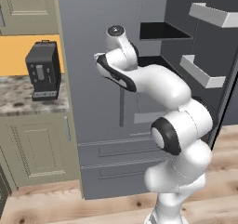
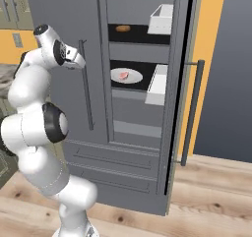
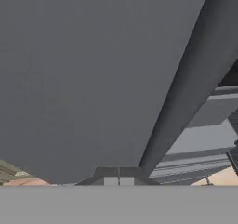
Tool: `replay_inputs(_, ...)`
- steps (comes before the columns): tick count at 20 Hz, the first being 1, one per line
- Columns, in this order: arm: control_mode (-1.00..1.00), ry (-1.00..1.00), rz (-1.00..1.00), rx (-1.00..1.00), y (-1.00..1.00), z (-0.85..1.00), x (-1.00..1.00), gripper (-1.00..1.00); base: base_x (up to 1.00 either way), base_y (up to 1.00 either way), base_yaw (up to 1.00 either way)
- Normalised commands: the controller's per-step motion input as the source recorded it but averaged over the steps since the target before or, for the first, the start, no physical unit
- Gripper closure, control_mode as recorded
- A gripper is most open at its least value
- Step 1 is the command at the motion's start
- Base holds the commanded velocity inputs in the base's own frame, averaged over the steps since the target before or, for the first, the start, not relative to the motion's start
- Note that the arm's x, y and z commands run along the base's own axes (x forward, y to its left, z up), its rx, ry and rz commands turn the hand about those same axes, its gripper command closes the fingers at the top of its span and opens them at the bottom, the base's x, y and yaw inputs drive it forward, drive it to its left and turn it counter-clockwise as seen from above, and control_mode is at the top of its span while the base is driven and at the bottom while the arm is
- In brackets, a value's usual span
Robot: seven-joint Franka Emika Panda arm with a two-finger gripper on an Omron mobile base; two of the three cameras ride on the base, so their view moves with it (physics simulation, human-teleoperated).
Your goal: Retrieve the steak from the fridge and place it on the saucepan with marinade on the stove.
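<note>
The steak (image 2: 123, 75) lies on a white plate (image 2: 134, 78) on the lower dark shelf inside the fridge (image 2: 140, 118), whose right door (image 2: 184, 83) stands open. It looks thin, light and soft, probably a little slick, so I would pinch it across its narrow width, low against the plate, without pushing the plate back. A brown lump (image 2: 123, 28) sits on the shelf above. White bins (image 2: 162, 18) hang inside the open door; what they hold cannot be seen. The gripper (image 2: 78, 60) is up by the closed left door (image 3: 93, 69), close to its bar handle (image 2: 86, 86); whether its fingers are spread or together I cannot tell.
</note>
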Motion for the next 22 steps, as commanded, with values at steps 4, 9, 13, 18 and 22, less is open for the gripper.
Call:
replay_inputs(4, -1.00, -0.03, 0.00, -0.03, -0.35, -0.22, 0.29, 1.00, 0.00, 0.00, 0.00)
replay_inputs(9, -1.00, -0.43, -0.06, -0.10, -0.60, -0.55, -0.04, 1.00, 0.00, 0.00, 0.00)
replay_inputs(13, -1.00, -0.48, -0.06, -0.04, -0.86, -0.37, -0.27, 1.00, 0.00, 0.00, 0.00)
replay_inputs(18, -1.00, -0.06, -0.15, 0.10, -0.98, 0.09, -0.58, 1.00, 0.00, 0.00, 0.00)
replay_inputs(22, -1.00, 0.06, -0.19, 0.13, -0.68, 0.33, -0.32, -1.00, 0.00, 0.00, 0.00)
